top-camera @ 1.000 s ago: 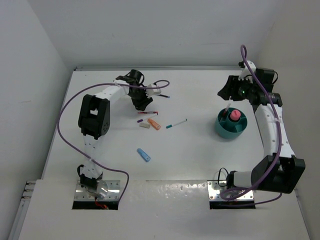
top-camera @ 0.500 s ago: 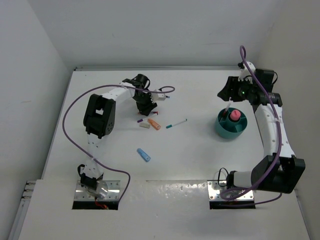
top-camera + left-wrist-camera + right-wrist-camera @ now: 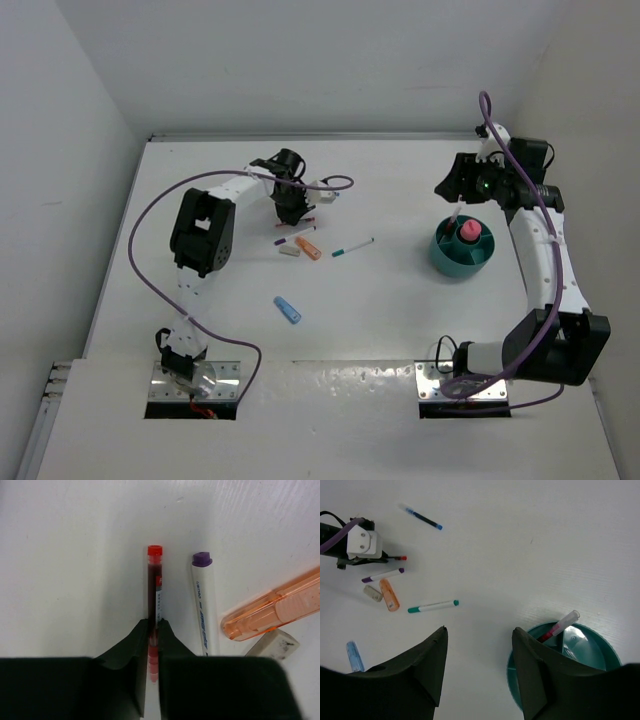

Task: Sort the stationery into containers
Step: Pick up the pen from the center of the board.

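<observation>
So the red pen (image 3: 154,587) is lying flat on the table (image 3: 400,330), a little left of the middle, and the left claw (image 3: 153,645) is pinching it near one end, with a finger tight against each side of the barrel. The capped end sticks out past the fingertips.

Just beside it in the left wrist view is a white pen with a purple cap (image 3: 202,605). It runs roughly parallel to the red one and doesn't touch it. Next over is an orange stick (image 3: 272,611) lying at a slant, with a beige eraser (image 3: 272,644) right next to it.

A bit further toward the middle of the table is the teal pen (image 3: 352,246). The blue stick (image 3: 288,310) sits on its own, closer to the arm bases. A blue pen (image 3: 422,518) lies out near the far edge.

Way over on the right is the teal cup (image 3: 445,262), well apart from that cluster. A pink marker (image 3: 468,231) stands in it, and the right wrist view shows a clear-capped pen (image 3: 559,626) leaning in one compartment. The right claw (image 3: 479,630) hangs above the cup with its fingers spread and nothing between them.
</observation>
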Tool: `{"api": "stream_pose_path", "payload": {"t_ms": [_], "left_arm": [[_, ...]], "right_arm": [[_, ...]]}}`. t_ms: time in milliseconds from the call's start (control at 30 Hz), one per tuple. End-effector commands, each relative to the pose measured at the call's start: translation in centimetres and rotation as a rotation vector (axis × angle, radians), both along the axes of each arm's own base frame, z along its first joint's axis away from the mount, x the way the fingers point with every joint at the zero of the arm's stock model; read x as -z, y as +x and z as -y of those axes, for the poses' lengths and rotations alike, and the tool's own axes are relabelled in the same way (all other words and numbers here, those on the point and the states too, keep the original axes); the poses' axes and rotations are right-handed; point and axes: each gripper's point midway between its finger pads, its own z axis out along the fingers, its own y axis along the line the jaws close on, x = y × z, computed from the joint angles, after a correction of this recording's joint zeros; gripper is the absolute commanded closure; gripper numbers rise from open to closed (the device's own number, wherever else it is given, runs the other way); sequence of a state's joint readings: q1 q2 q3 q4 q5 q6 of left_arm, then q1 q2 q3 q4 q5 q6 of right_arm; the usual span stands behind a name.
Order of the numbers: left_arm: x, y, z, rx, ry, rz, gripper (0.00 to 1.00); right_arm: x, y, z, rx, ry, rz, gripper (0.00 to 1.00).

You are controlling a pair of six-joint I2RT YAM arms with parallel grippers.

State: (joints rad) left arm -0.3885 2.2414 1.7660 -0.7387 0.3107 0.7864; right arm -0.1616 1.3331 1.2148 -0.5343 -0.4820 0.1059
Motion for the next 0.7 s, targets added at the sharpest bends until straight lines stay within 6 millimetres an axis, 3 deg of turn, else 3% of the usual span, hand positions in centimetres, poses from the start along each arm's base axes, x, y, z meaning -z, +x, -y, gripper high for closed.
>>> {"api": "stream_pose_path", "payload": {"t_ms": [0,67,233,267,300,333,367,433,467,500,533,567,600,633,667], "left_arm": [[1.3,0.2,-0.1,0.007,0.030,0.001,0.92],[1.1,0.4,-0.2,-0.011,0.018,0.012,1.00],[-4.6,0.9,-0.3,0.022,-0.066,0.135,1.00],[-7.9,1.2,-0.1,0.058,-0.096,0.219,1.00],[-8.5,0.3,-0.3,0.123,-0.093,0.260,1.00],[-13.6,0.7,0.3,0.163,-0.150,0.420,1.00],[-13.3,-0.9,0.0,0.201,-0.156,0.440,1.00],[-17.3,-1.6,1.1,0.324,-0.191,0.638,1.00],[-21.4,-3.6,1.9,0.380,-0.221,0.761,1.00],[-20.7,-5.4,2.3,0.447,-0.222,0.791,1.00],[-22.1,-7.2,3.2,0.519,-0.263,0.849,1.00],[-25.3,-9.7,4.2,0.603,-0.294,0.964,1.00],[-24.1,-11.7,4.6,0.716,-0.271,1.003,1.00],[-24.2,-13.5,4.9,0.787,-0.274,1.041,1.00],[-26.0,-16.8,5.7,0.893,-0.310,1.129,1.00]], "right_arm": [[-2.2,0.3,-0.3,-0.021,0.001,0.064,0.47],[-2.2,0.0,-0.5,-0.029,0.008,0.059,0.47],[-2.0,-1.4,-1.5,-0.095,0.023,0.048,0.46],[-2.1,-1.7,-2.0,-0.118,0.041,0.043,0.45],[-2.4,-1.8,-2.3,-0.134,0.055,0.043,0.45],[-2.5,-2.4,-3.0,-0.165,0.088,0.025,0.45],[-2.5,-2.8,-3.4,-0.182,0.112,0.010,0.44],[-2.3,-4.0,-4.4,-0.223,0.165,-0.033,0.43],[-2.6,-4.9,-5.5,-0.283,0.208,-0.041,0.42],[-2.6,-5.4,-5.9,-0.306,0.226,-0.056,0.39],[-2.4,-6.3,-6.5,-0.331,0.251,-0.093,0.37],[-2.3,-6.8,-7.2,-0.374,0.261,-0.109,0.36],[-3.1,-7.0,-7.8,-0.405,0.286,-0.110,0.34],[-3.2,-7.7,-8.1,-0.433,0.291,-0.128,0.32],[-3.3,-7.8,-8.6,-0.463,0.307,-0.144,0.31]]}}
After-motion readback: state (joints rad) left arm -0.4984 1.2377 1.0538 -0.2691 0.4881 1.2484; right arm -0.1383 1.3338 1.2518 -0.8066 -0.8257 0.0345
